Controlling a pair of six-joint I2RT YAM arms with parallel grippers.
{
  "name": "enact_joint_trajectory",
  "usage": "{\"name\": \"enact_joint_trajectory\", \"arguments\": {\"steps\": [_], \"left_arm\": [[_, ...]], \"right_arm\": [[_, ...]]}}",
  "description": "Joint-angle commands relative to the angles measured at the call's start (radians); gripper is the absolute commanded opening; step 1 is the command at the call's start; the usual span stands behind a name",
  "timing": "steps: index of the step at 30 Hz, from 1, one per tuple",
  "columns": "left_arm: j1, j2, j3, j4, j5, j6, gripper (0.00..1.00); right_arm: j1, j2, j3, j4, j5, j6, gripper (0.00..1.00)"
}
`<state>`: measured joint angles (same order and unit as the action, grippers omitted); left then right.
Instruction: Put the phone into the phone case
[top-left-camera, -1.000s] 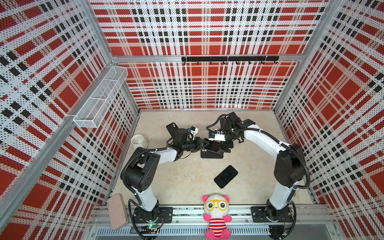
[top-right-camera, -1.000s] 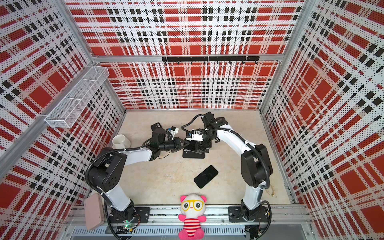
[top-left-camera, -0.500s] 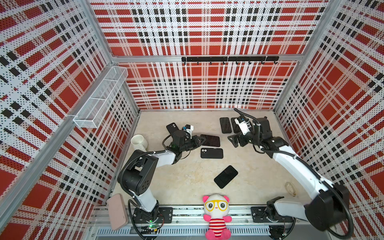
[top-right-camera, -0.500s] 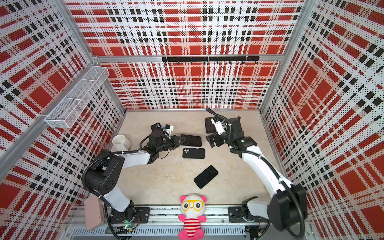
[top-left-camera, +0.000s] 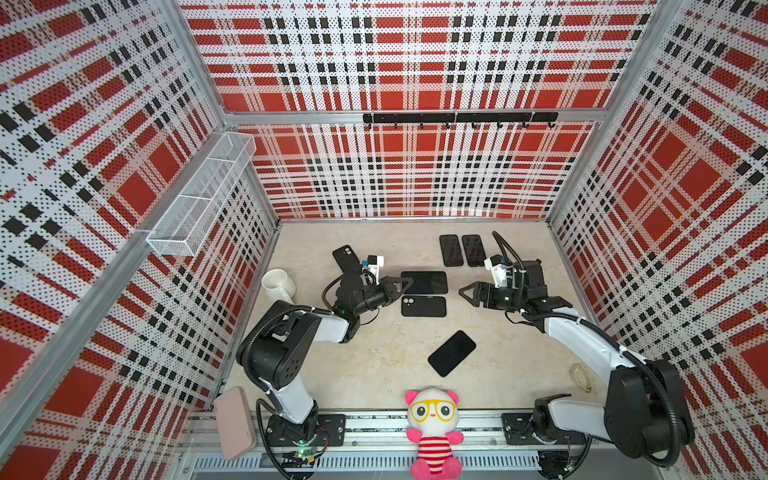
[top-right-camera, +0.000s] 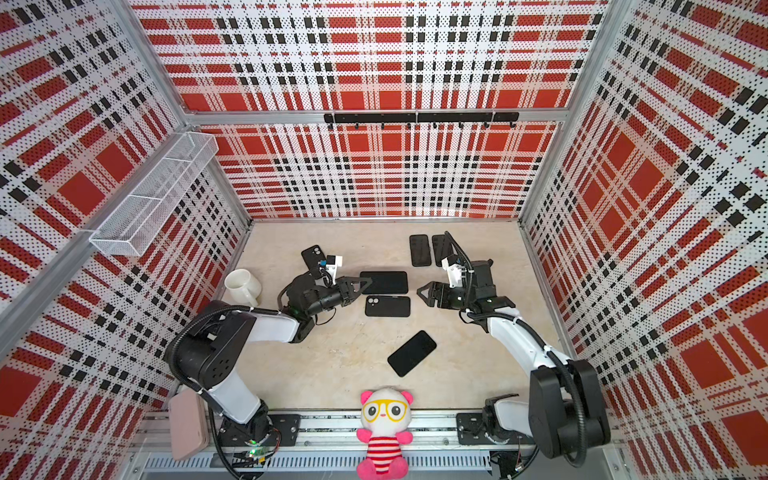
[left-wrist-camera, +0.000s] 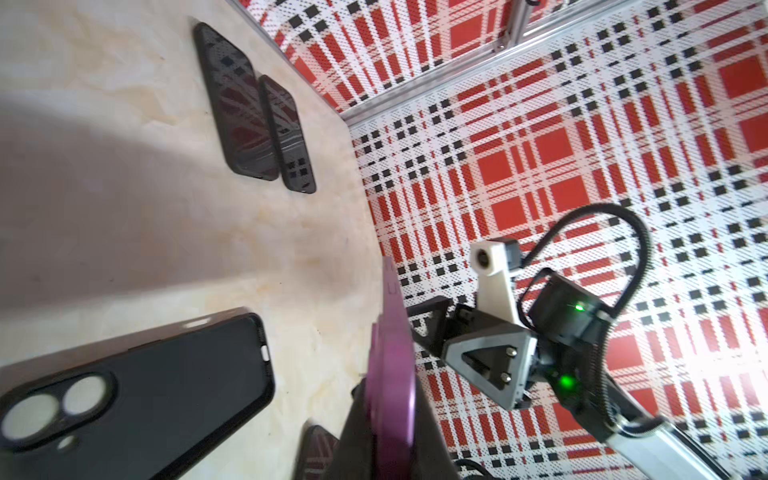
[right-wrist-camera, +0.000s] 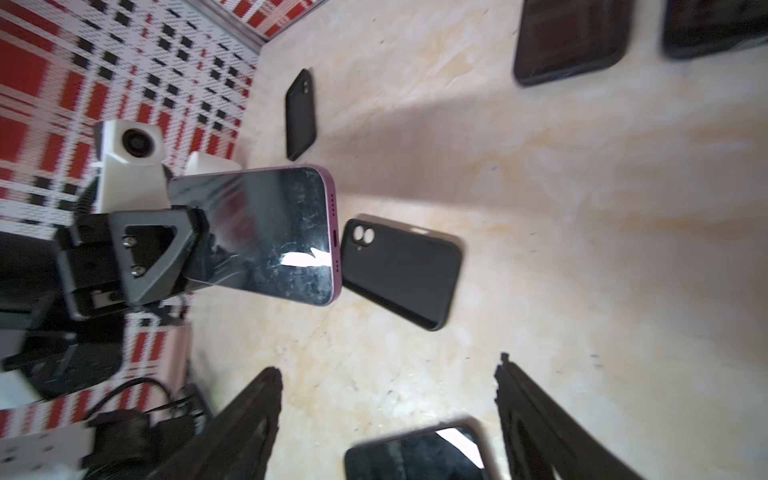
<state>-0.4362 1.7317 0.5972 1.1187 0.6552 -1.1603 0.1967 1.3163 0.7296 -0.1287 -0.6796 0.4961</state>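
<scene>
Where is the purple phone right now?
In both top views the purple phone is near the middle of the table. The left gripper holds it by one end, just on the back-wall side of the black case.

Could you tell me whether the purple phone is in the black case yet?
Out: the left gripper grips the purple phone; the black case lies separate beside it.

White arms (top-left-camera: 582, 336), black joints (top-left-camera: 274, 357), black right pincer (top-left-camera: 462, 292)
</scene>
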Motion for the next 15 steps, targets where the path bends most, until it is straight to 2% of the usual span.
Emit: {"name": "enact_joint_trajectory", "arguments": {"steps": [1, 4, 15], "left_arm": [[-0.019, 0.034, 0.010, 0.220, 0.048, -0.090, 0.00], [-0.038, 0.057, 0.024, 0.226, 0.067, -0.096, 0.00], [-0.053, 0.102, 0.045, 0.227, 0.100, -0.112, 0.00]], "right_arm": [[-0.011, 0.054, -0.033, 0.213, -0.248, 0.141, 0.80], [-0.015, 0.103, -0.059, 0.367, -0.331, 0.216, 0.78], [-0.029, 0.218, -0.079, 0.608, -0.480, 0.333, 0.57]]}}
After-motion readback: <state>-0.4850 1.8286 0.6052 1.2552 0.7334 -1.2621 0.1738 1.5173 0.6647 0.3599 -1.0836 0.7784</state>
